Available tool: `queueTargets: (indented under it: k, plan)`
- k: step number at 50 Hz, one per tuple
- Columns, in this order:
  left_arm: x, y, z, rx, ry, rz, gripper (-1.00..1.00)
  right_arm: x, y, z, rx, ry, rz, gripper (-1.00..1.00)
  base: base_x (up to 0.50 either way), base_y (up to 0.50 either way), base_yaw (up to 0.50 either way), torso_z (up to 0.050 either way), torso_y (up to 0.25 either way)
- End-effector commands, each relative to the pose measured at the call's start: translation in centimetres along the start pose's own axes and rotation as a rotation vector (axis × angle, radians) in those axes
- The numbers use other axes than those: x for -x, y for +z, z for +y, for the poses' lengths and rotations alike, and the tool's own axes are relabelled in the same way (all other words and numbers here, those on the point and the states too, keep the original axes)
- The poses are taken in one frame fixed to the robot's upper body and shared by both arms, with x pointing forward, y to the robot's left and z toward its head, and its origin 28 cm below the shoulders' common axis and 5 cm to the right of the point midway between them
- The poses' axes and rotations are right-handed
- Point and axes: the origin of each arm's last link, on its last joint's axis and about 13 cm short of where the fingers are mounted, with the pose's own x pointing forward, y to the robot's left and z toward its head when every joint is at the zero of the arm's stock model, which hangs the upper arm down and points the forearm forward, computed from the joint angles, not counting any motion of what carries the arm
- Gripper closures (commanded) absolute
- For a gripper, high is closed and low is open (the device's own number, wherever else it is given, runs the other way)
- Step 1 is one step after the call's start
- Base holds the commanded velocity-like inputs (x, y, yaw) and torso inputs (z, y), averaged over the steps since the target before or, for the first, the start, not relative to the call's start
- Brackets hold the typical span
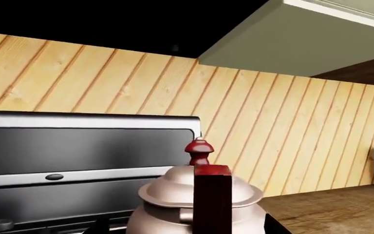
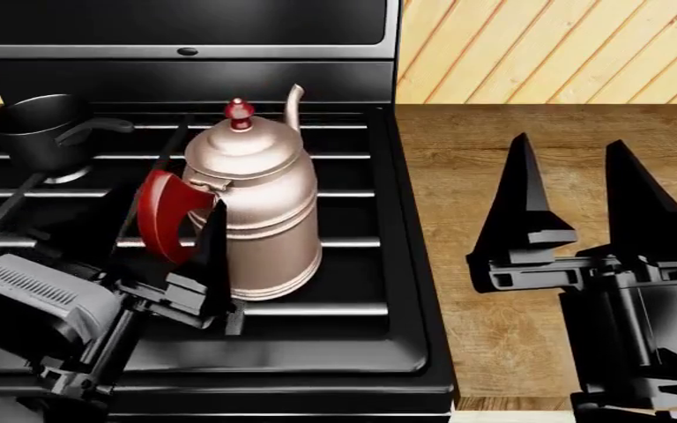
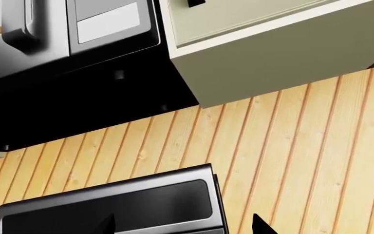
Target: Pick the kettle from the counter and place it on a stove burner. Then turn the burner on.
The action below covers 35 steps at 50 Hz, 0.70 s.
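Already the kettle [image 2: 256, 207] stands on the stove grate, its handle between the left gripper's [image 2: 180, 233] jaws; the right gripper [image 2: 574, 189] idles wide; burner unlit.

Kitchen: range [image 2: 409, 291], microwave [image 3: 70, 29], wooden counter [image 2: 550, 167].

The left arm reaches in low from the near left, and the left gripper [image 2: 180, 225] has its dark fingers set on either side of a red handle. The right gripper [image 2: 574, 189] points up and forward, fingers spread wide, holding nothing.
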Motion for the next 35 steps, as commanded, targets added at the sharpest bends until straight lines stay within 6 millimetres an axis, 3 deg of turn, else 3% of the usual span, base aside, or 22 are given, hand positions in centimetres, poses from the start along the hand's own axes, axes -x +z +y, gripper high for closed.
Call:
queueTargets:
  k: [1, 14, 21, 35]
  plan:
    - [1.0, 1.5, -0.3, -0.005, 0.010, -0.042, -1.00, 0.0, 0.0, 0.0, -0.003, -0.002, 0.000, -1.00, 0.00, 0.00, 0.00, 0.000, 0.000]
    - [1.9, 3.7, -0.5, -0.012, 0.058, -0.151, -1.00, 0.0, 0.0, 0.1, -0.004, 0.000, 0.003, -1.00, 0.00, 0.00, 0.00, 0.000, 0.000]
    - [2.3, 3.7, -0.1, 0.019, 0.122, -0.202, -1.00, 0.0, 0.1, 0.2, 0.021, -0.023, 0.021, -1.00, -0.04, 0.01, 0.00, 0.000, 0.000]
    - [2.3, 3.4, 0.4, 0.027, 0.180, -0.220, -1.00, -0.2, 0.0, 0.3, 0.069, -0.057, 0.041, -1.00, -0.50, 0.23, 0.00, 0.000, 0.000]
